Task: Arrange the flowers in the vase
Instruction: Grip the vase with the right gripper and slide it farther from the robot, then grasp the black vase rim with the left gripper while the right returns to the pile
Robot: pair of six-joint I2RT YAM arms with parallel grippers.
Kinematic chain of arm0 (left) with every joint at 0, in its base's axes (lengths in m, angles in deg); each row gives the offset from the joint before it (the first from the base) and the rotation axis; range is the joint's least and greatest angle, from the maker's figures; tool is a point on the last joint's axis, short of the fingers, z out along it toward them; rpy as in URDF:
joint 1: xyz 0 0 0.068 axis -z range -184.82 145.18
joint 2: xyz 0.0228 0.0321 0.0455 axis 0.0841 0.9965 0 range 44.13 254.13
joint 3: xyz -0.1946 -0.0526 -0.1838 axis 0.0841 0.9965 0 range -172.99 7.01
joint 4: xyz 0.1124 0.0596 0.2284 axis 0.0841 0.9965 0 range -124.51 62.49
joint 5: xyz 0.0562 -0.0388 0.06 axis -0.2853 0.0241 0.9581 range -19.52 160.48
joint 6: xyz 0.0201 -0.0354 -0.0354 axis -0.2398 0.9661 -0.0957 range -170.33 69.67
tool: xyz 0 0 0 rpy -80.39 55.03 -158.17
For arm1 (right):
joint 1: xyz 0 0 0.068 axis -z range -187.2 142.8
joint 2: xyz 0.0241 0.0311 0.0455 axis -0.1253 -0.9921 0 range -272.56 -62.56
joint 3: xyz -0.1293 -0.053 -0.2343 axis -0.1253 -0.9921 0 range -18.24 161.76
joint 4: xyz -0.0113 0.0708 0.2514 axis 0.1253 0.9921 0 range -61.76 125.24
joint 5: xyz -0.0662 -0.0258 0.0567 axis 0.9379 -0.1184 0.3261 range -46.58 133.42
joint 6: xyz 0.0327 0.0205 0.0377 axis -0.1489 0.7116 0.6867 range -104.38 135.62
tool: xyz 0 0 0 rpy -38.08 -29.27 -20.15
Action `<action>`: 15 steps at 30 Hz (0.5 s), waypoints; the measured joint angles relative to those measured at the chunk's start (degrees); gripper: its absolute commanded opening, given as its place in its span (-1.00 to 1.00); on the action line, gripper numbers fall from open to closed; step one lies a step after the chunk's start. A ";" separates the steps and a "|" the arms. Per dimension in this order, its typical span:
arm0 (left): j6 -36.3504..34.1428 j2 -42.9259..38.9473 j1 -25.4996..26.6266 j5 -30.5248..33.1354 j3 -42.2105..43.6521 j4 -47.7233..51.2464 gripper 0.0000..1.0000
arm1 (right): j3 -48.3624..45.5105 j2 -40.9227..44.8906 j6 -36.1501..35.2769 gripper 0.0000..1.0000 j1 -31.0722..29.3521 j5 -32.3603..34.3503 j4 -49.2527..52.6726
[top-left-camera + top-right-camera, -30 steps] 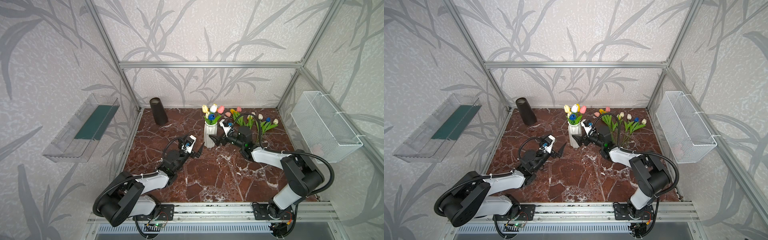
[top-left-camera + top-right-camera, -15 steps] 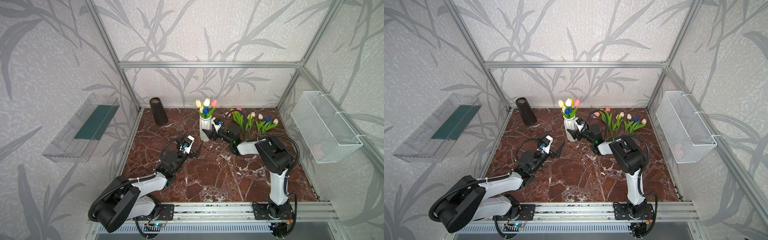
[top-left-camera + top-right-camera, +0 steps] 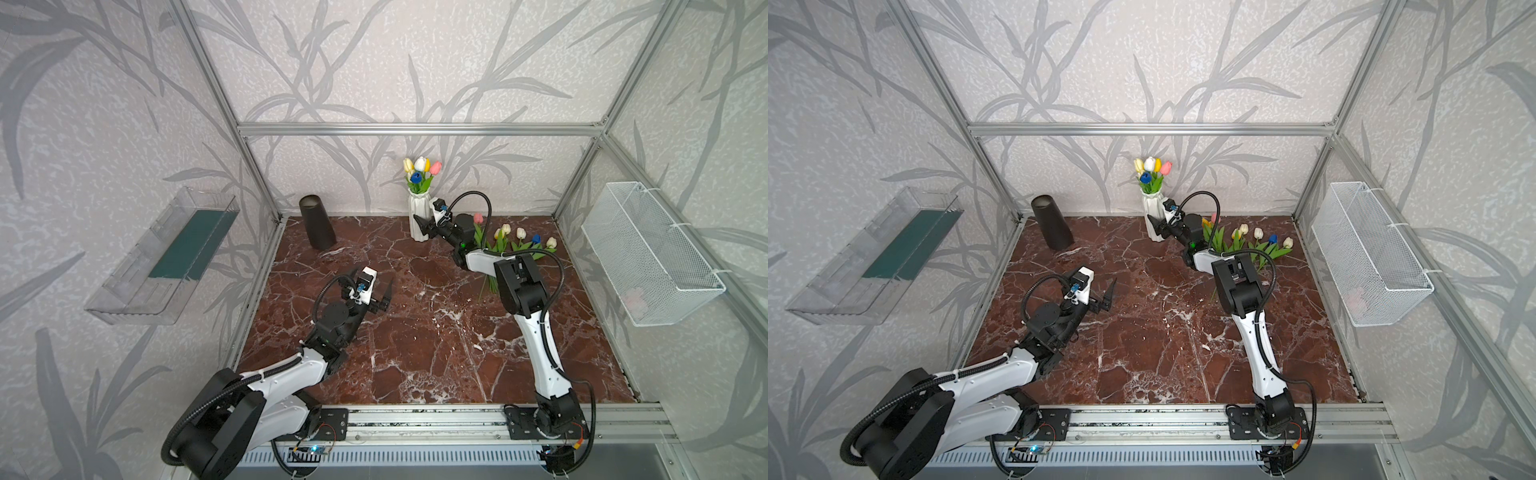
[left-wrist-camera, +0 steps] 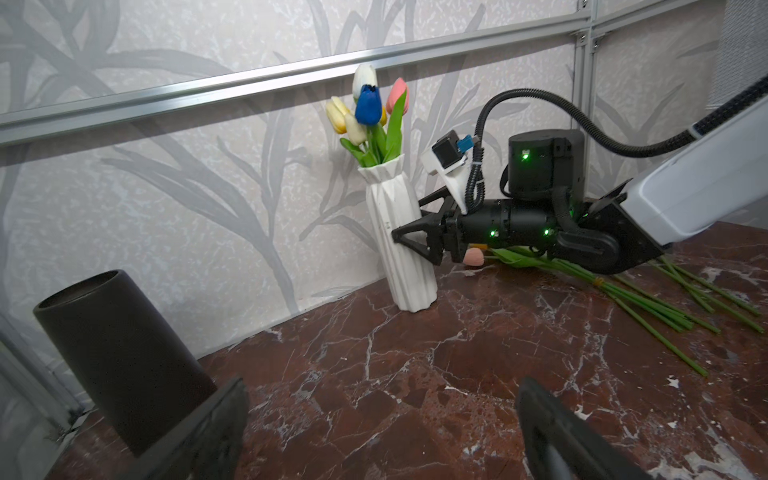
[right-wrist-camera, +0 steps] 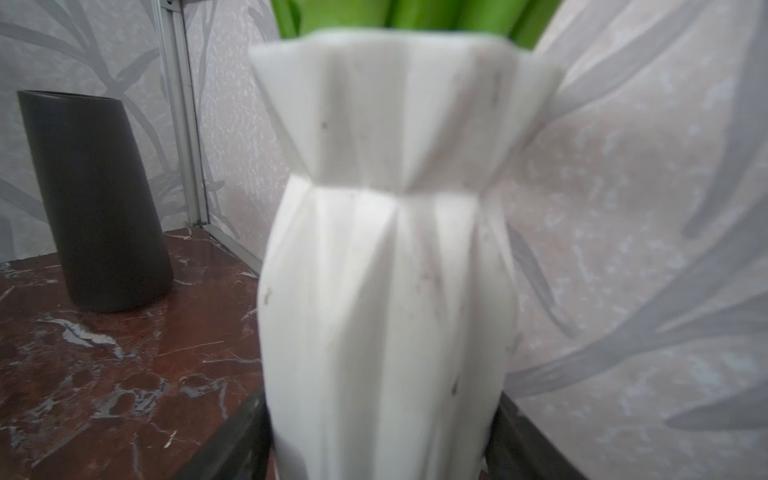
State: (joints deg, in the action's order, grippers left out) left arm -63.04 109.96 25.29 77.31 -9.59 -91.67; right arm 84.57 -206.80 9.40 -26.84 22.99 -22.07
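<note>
In both top views the white vase (image 3: 417,208) (image 3: 1152,208) stands at the back of the counter (image 3: 415,332), close to the rear wall. A small bunch of standing tulips (image 3: 422,170) (image 3: 1152,170) is in its mouth. The right tool (image 3: 422,226) (image 3: 1156,226) meets the vase's lower body from the vase's right. Farther right of the vase, past that arm, the loose tulips (image 3: 519,239) (image 3: 1258,239) lie flat on the counter. The left tool (image 3: 372,286) (image 3: 1096,291) hangs well in front of the vase and to its left, jaws wide apart with nothing between them. A black cone (image 3: 316,224) stands well left of the vase.

The left wrist view shows the right tool (image 4: 407,220) side-on at the vase's mid-height, one finger in front of the vase (image 4: 388,199) and one behind. The vase looks slightly tilted here, though the lens may account for that. The loose tulips (image 4: 648,299) trail away under the arm.

The right wrist view is filled by the blurred vase (image 5: 386,270), with dark fingers (image 5: 237,440) against both flanks. By the look of it, the tool is clamped on the vase.

The step in hand seems to be handling the vase rather than a flower, with roughly half the tulips placed. The next move calls for seating the vase squarely, letting go, and backing off without knocking it. After that the tool can take one loose stem low down.
</note>
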 measured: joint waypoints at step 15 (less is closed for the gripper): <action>9.81 18.01 -27.10 5.27 -20.26 11.43 0.99 | -4.90 0.28 2.16 0.98 0.52 -0.09 -5.62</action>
State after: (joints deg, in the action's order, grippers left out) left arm -53.22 127.97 -1.82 82.58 -29.85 -80.24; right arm 79.67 -206.52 11.56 -26.31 22.91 -27.69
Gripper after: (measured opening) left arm 0.995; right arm 0.991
